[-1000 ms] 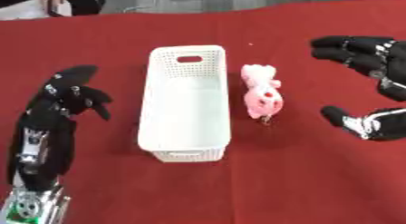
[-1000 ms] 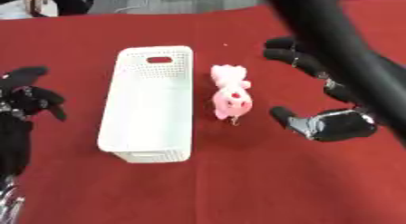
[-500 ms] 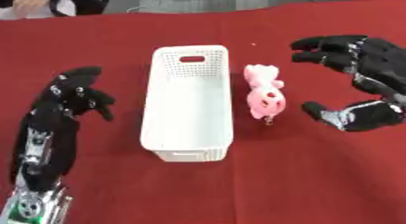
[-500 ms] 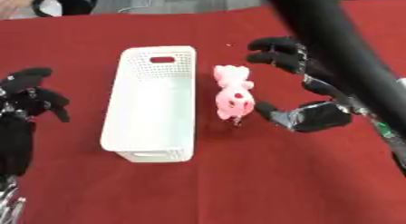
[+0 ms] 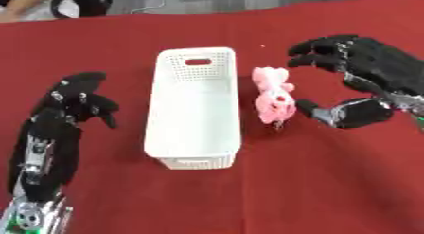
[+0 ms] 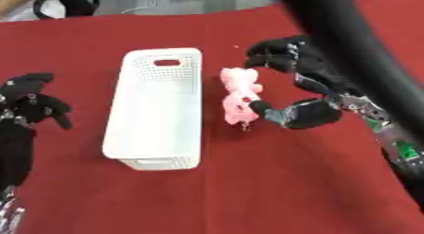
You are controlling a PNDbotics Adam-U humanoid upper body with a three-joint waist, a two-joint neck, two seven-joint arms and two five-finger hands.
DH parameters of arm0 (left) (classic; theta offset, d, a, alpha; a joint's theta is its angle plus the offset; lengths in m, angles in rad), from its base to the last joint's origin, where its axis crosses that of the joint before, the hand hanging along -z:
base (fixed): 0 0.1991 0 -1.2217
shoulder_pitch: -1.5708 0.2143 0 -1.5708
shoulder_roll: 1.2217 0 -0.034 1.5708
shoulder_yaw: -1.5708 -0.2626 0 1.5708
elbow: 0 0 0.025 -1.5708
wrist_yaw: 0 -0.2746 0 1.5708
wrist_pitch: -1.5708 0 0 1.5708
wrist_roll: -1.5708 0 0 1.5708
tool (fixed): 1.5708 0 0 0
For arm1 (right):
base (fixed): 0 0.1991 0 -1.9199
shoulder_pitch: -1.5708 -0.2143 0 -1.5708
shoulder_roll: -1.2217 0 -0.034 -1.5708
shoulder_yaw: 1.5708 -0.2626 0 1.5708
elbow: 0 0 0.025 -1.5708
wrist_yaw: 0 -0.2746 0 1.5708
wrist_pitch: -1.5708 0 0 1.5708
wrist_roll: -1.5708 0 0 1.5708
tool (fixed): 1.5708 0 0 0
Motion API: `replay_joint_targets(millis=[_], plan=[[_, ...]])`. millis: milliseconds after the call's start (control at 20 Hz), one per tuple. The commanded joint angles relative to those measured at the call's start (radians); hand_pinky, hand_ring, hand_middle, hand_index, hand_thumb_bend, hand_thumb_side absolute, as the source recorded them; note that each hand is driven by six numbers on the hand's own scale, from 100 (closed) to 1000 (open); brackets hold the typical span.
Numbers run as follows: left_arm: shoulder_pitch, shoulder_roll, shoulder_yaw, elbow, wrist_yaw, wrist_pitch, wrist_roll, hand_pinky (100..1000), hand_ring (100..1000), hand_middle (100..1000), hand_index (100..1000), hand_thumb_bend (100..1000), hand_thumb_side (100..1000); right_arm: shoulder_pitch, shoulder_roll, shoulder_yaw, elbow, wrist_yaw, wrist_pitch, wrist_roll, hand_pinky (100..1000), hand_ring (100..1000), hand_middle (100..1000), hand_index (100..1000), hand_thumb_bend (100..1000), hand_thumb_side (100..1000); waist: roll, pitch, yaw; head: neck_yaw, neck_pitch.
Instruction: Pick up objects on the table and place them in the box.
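Note:
A pink plush toy [image 5: 273, 98] lies on the red cloth just right of the white perforated box [image 5: 195, 107], which holds nothing. My right hand [image 5: 374, 81] hovers right beside the toy, open, with its fingers [image 5: 319, 50] spread above the toy's upper end and its thumb [image 5: 327, 113] close to the lower end. My left hand [image 5: 76, 101] rests open at the left, apart from the box.
The red cloth [image 5: 314, 181] covers the whole table. A person's hand and dark items [image 5: 79, 3] show at the far left edge. A dark bar close to the camera crosses the upper part of the right eye view.
My right hand has moved leftward to the pink toy, its thumb and fingers now bracketing it. The toy, the box and my left hand have stayed put.

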Motion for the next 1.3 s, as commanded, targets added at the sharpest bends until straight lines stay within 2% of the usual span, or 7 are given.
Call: replay_joint_targets(millis=[50, 300, 750, 1300], plan=[[-0.004, 0.011, -0.002, -0.020, 0.003, -0.001, -0.008, 362, 559, 751, 762, 107, 940, -0.022, 0.022, 0.001, 0.011, 0.055, -0.023, -0.020, 694, 772, 801, 834, 337, 852, -0.001, -0.024, 0.003, -0.011, -0.008], [-0.005, 0.011, -0.002, -0.020, 0.003, -0.001, -0.015, 363, 559, 751, 756, 106, 939, -0.030, 0.032, 0.013, 0.019, 0.126, -0.052, -0.045, 650, 732, 767, 805, 321, 836, 0.000, -0.025, 0.003, -0.008, -0.014], [-0.007, 0.013, -0.006, -0.020, 0.004, 0.001, -0.027, 364, 560, 752, 753, 105, 938, -0.057, 0.051, 0.062, 0.018, 0.317, -0.114, -0.044, 619, 697, 751, 784, 301, 823, -0.004, -0.027, 0.008, -0.019, -0.027], [-0.013, 0.014, -0.012, -0.020, 0.010, 0.001, -0.042, 365, 560, 753, 746, 105, 937, -0.078, 0.060, 0.087, 0.052, 0.379, -0.149, -0.032, 637, 721, 785, 786, 294, 803, -0.009, -0.024, 0.022, -0.027, -0.033]])
